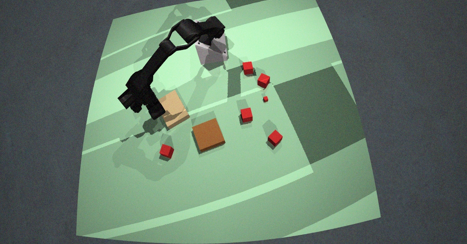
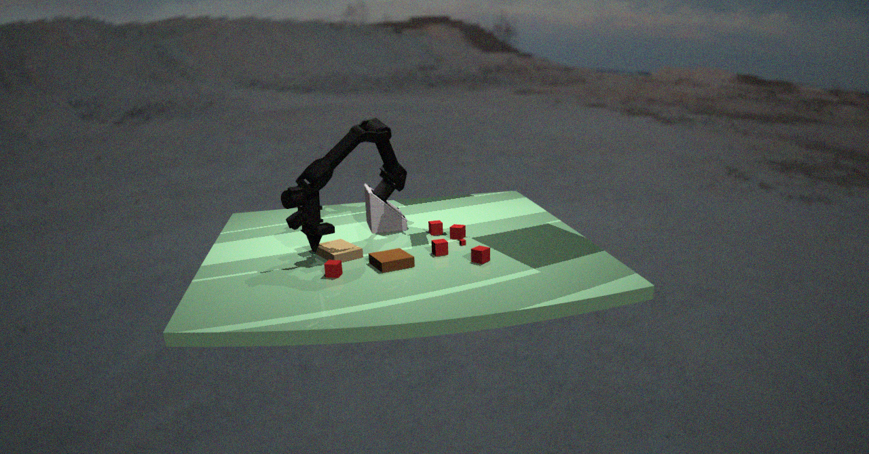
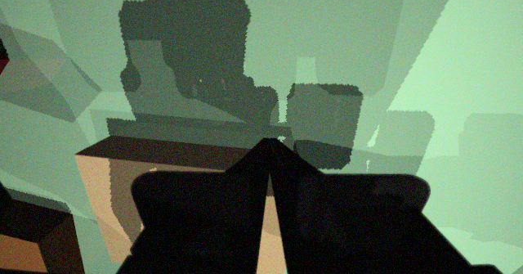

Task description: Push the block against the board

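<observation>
The tan board (image 1: 176, 106) (image 2: 343, 246) (image 3: 91, 184) lies flat at the left of the table. The brown square block (image 1: 208, 134) (image 2: 392, 258) (image 3: 18, 253) lies flat to its right and nearer the front in the exterior view. A gap separates them, and they are turned slightly differently. My gripper (image 2: 314, 249) (image 3: 269, 144) is shut and empty, pointing down, its tips low beside the board's left side, away from the block. In the top view the gripper's body hides the tips and the board's left edge. Whether the tips touch the board I cannot tell.
A red cube (image 1: 166, 150) (image 2: 333, 268) lies in front of the board. Red cubes (image 1: 246, 114) (image 2: 480, 254) and a tiny red cube (image 1: 265, 99) (image 2: 462, 242) lie right of the block. The arm's grey base (image 1: 212, 54) (image 2: 383, 217) stands behind.
</observation>
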Controlling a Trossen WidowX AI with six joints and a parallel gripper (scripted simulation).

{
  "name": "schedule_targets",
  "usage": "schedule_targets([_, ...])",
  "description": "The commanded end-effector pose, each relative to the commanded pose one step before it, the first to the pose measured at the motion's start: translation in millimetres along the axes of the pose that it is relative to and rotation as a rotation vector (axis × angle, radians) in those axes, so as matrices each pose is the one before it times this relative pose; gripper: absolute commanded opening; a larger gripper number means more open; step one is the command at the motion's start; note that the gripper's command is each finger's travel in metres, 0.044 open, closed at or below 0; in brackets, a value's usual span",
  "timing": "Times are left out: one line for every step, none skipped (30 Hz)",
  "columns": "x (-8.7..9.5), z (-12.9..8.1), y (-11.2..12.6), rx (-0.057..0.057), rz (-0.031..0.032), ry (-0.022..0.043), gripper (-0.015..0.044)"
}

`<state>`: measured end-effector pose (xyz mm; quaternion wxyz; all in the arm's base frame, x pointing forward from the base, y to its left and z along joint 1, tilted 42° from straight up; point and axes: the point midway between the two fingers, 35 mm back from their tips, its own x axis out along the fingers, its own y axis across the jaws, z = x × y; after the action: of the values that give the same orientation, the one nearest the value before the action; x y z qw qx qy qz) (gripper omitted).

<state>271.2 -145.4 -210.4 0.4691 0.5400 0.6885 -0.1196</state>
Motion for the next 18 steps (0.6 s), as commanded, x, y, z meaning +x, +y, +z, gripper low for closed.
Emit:
schedule_targets([6.92, -12.30, -1.01, 0.0102, -0.00391, 0.02748, 0.0000])
schedule_targets([0.02, -1.11, 0.12, 0.0000, 0.00001, 0.00009, 0.0000])
schedule_targets([0.02, -1.13, 0.13, 0.0000, 0.00001, 0.00009, 0.0000])
schedule_targets([0.02, -1.13, 0.14, 0.0000, 0.00001, 0.00009, 0.0000])
schedule_targets([0.02, -1.12, 0.14, 0.0000, 0.00001, 0.00009, 0.0000])
schedule_targets([0.02, -1.12, 0.14, 0.0000, 0.00001, 0.00009, 0.0000])
schedule_targets([0.02, -1.12, 0.15, 0.0000, 0.00001, 0.00009, 0.0000])
schedule_targets([0.02, -1.12, 0.15, 0.0000, 0.00001, 0.00009, 0.0000])
schedule_targets([0.02, -1.12, 0.15, 0.0000, 0.00001, 0.00009, 0.0000])
schedule_targets([0.02, -1.12, 0.16, 0.0000, 0.00001, 0.00009, 0.0000])
schedule_targets([0.02, -1.12, 0.16, 0.0000, 0.00001, 0.00009, 0.0000])
schedule_targets([0.02, -1.13, 0.17, 0.0000, 0.00001, 0.00009, 0.0000])
schedule_targets([0.02, -1.12, 0.17, 0.0000, 0.00001, 0.00009, 0.0000])
schedule_targets([0.02, -1.12, 0.17, 0.0000, 0.00001, 0.00009, 0.0000])
schedule_targets([0.02, -1.12, 0.18, 0.0000, 0.00001, 0.00009, 0.0000])
schedule_targets([0.02, -1.14, 0.18, 0.0000, 0.00001, 0.00009, 0.0000])
schedule_targets([0.02, -1.15, 0.19, 0.0000, 0.00001, 0.00009, 0.0000])
schedule_targets([0.02, -1.14, 0.19, 0.0000, 0.00001, 0.00009, 0.0000])
